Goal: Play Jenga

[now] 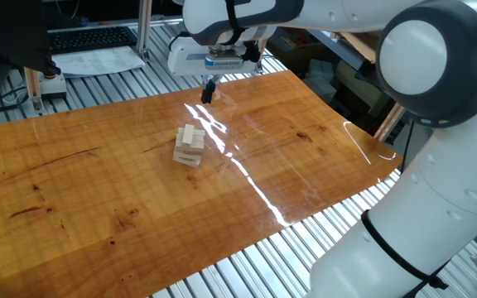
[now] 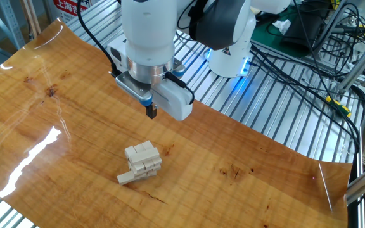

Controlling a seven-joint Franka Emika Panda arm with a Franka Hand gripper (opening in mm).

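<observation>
The Jenga tower [image 1: 190,146] is a short stack of pale wooden blocks in crossed layers near the middle of the wooden table top. In the other fixed view the Jenga tower [image 2: 142,161] has one low block sticking out toward the lower left. My gripper [image 1: 208,93] hangs above the table behind the tower and clear of it. Its dark fingers are pressed together and hold nothing. It also shows in the other fixed view [image 2: 151,113], up and slightly right of the tower.
The wooden table top [image 1: 98,190] lies on a metal slatted bench [image 2: 265,107]. A keyboard and papers [image 1: 89,41] sit at the back left. Cables [image 2: 315,57] lie beside the robot base. Glare streaks cross the wood.
</observation>
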